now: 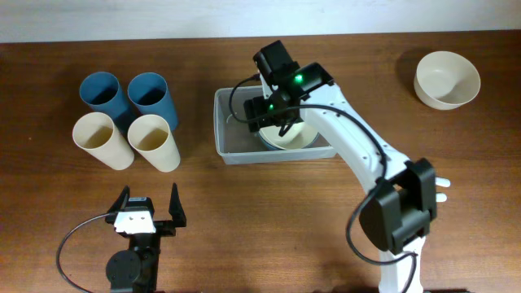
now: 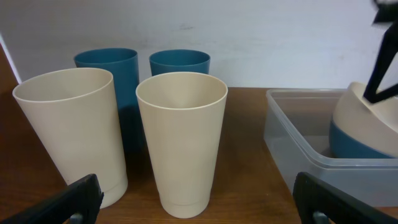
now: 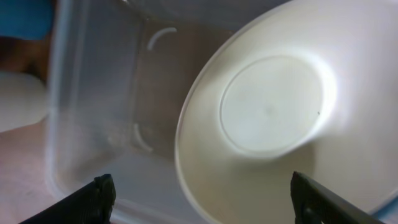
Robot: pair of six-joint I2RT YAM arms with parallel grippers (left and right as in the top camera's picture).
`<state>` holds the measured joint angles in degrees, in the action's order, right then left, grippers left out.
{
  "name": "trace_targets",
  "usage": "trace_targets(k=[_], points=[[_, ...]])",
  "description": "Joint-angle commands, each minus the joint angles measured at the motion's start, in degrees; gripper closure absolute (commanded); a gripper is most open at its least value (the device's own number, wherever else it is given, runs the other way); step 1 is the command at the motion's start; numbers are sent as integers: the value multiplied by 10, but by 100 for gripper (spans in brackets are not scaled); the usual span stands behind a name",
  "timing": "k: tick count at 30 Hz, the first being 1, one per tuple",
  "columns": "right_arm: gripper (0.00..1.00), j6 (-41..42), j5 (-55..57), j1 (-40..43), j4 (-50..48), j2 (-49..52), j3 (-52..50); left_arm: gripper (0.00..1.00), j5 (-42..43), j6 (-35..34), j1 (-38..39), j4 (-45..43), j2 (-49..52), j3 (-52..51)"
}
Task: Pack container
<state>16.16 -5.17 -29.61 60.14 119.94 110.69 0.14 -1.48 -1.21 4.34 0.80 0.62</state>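
1. Cups: four in all. Two blue cups [image 1: 104,92] [image 1: 151,92] and two cream cups [image 1: 98,137] [image 1: 153,140] stand upright in a tight square on the table [image 1: 260,216]. From the left gripper [image 1: 149,194], the cream pair is in front and the blue pair behind.
2. Bowls: three in all. One cream bowl [image 1: 286,138] sits nested in a blue bowl [image 2: 356,142], and the pair looks tilted in the left wrist view. A second cream bowl [image 1: 447,79] stands alone, well off to the right of the right gripper [image 1: 270,124].
3. Container [image 1: 232,145]: one, of clear plastic, rectangular with rounded corners.
   - It lies directly beneath the right gripper, and ahead and to the right of the left gripper.
   - It is near the cups but apart from them.
   - It holds the nested bowls toward its right side, and its left part is bare.
4. Left gripper: it sits low over the table on the near side of the cups. Its fingers are spread wide with nothing between them, and the cream cups stand straight ahead, not touching.
5. Right gripper: it hangs over the middle of the container, pointing down at the cream bowl.
   - Its fingers are spread wide, and in the wrist view the two tips sit at the lower corners with the bowl's inside filling the space beyond.
   - It grips nothing. Whether a fingertip touches the bowl cannot be told.
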Motion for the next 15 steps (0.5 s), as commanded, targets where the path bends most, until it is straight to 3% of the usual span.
trace_targets(k=[1, 6, 11, 15], points=[[15, -24, 23, -5, -6, 20, 10, 0, -1, 7, -3, 4, -5, -1], [15, -24, 33, -4, -11, 27, 10, 0, -1, 7, -3, 4, -5, -1], [35, -24, 44, -5, -17, 27, 10, 0, -1, 7, -3, 4, -5, -1], [35, -25, 44, -6, -17, 31, 10, 0, -1, 7, -3, 4, -5, -1]])
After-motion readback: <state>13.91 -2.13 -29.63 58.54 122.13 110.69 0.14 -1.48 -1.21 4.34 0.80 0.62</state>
